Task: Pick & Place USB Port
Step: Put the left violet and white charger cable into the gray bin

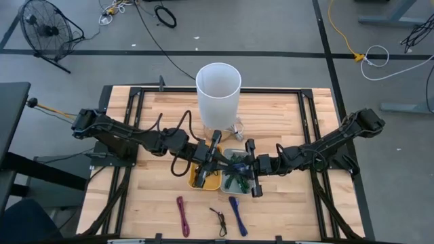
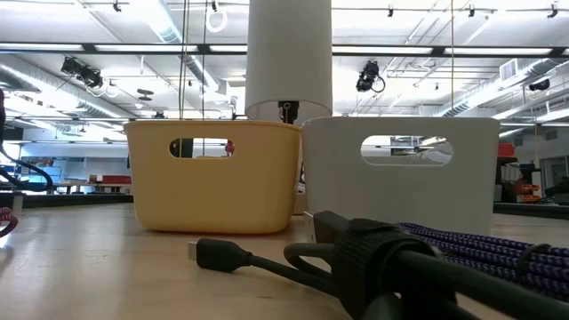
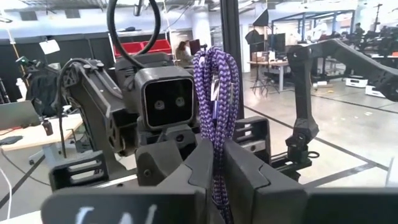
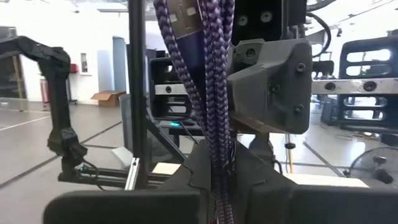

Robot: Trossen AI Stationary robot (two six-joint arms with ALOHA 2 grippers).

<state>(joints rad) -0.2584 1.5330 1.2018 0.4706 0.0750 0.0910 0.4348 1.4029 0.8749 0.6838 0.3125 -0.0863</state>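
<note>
Grippers meet over the middle of the table (image 1: 285, 108). From above we see the left gripper (image 1: 215, 150) above the yellow bin (image 1: 205, 181) and the right gripper (image 1: 248, 163) above the white bin (image 1: 239, 184) just to its right, the two almost touching.

In the left wrist view a purple braided cable (image 3: 215, 93) stands looped between the fingers (image 3: 252, 177), which are clenched on it. The right wrist view shows the same: purple cable (image 4: 211, 81) pinched between its fingers (image 4: 261, 180). We think both grippers hold one and the same cable, though the overhead view is too cluttered there to confirm it.

Behind the bins, toward the far edge, stands a tall white cylinder (image 1: 218, 95).

On the near part of the table lie three loose cables: a magenta one (image 1: 183, 215) on the left, a small dark one (image 1: 219, 220) in the middle, and a blue one (image 1: 237, 213) on the right. At table height, a black cable (image 2: 267, 262) with its plug lies nearest the camera, with a blue braided cable (image 2: 498, 253) to its right. The yellow bin (image 2: 213, 173) and white bin (image 2: 400, 169) sit side by side beyond them.
</note>
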